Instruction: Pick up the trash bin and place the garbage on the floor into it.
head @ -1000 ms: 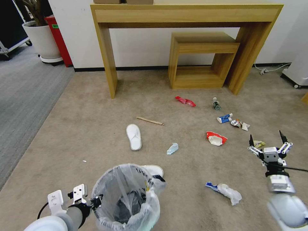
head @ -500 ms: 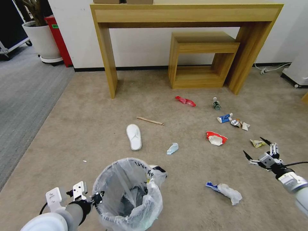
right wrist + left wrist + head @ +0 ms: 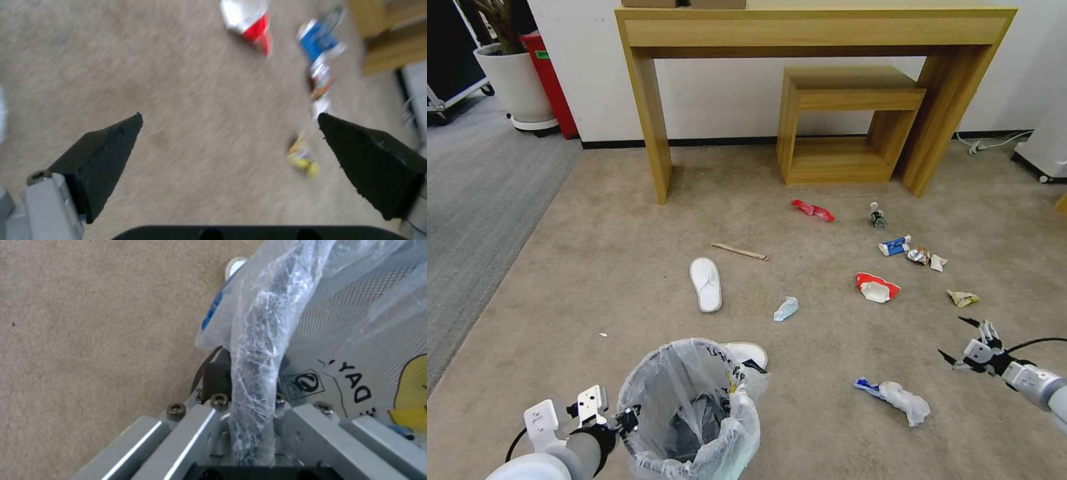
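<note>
The trash bin [image 3: 690, 408], lined with a clear crinkled bag, is at the near left, and my left gripper [image 3: 627, 420] is shut on its rim [image 3: 256, 350]. My right gripper [image 3: 954, 338] hangs open over bare carpet at the near right, its fingers [image 3: 111, 146] spread wide with nothing between them. Garbage lies across the floor: a white slipper [image 3: 705, 283], a second slipper [image 3: 748, 351] partly behind the bin, a wooden stick [image 3: 739, 251], a red wrapper [image 3: 812, 210], a small bottle [image 3: 878, 216], a blue-white packet [image 3: 894, 246], a crushed can [image 3: 918, 255] and a red-white wrapper [image 3: 876, 287].
A crumpled white bag [image 3: 899, 398] lies left of the right gripper, and a yellow wrapper [image 3: 962, 298] lies just beyond it. A pale blue scrap [image 3: 786, 309] sits mid-floor. A wooden desk [image 3: 814, 27] with a low shelf unit [image 3: 847, 127] stands at the wall, a potted plant [image 3: 514, 80] far left.
My right gripper has swung down and nearer, turning from pointing away to pointing left, low over the carpet. The bin in my left gripper bobbed slightly and returned.
</note>
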You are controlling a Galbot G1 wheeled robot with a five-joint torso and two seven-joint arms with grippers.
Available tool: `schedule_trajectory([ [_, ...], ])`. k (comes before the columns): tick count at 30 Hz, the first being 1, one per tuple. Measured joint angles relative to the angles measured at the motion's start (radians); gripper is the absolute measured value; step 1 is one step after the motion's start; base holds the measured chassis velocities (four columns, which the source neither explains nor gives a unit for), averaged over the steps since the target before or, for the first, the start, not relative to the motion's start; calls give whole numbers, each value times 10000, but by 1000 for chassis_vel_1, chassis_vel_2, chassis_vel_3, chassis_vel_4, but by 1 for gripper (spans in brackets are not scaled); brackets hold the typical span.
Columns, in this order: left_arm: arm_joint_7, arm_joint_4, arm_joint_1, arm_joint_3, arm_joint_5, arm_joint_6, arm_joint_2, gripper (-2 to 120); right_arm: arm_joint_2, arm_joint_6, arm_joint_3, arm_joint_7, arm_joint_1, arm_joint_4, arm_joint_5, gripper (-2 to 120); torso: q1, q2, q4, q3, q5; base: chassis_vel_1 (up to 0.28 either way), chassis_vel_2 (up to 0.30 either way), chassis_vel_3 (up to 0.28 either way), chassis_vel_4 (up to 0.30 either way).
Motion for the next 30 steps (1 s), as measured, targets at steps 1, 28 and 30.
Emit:
schedule_trajectory([
  [1, 1, 0, 38, 0, 27, 3, -29, 0, 97, -175, -137, -15, 22, -137, 71, 100, 0, 0, 0, 0, 2, 0, 0, 0, 0],
  [28, 154, 68, 603, 210, 969, -42, -180, 0, 1869, -1628, -1464, 1223, 252, -975, 473, 100, 0, 0, 1, 0, -3, 0, 0, 0, 0],
  [30, 163, 99, 602, 252, 1015, -55, -163, 0, 1957, -1640, -1501, 1301, 290, -1050, 474, 100, 0, 0, 2, 0, -3, 0, 0, 0, 0],
])
